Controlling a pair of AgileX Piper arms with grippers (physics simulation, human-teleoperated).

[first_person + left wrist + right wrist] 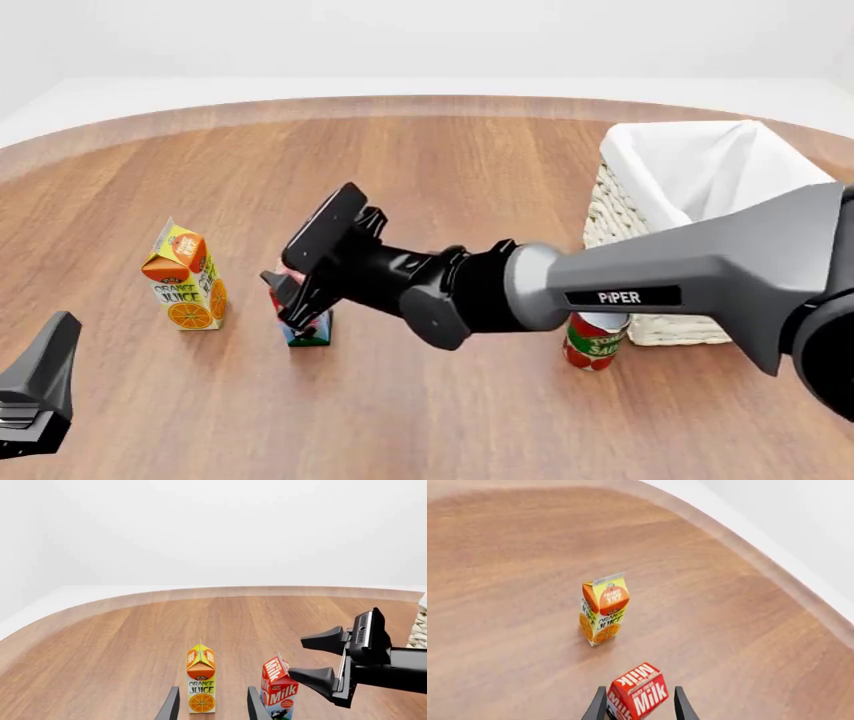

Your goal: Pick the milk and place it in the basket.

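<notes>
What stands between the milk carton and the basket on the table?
In the front view, a tomato sauce can stands just before the basket, partly behind the right arm; otherwise only bare wood lies between it and the milk.

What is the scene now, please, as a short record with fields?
milk: upright on the table, between the right gripper's open fingers, not yet gripped
right gripper: open around the milk
left gripper: open, low near the juice carton, holding nothing
juice carton: upright, left of the milk in the front view
basket: far right, no carton visible inside
tomato can: in front of the basket
</notes>
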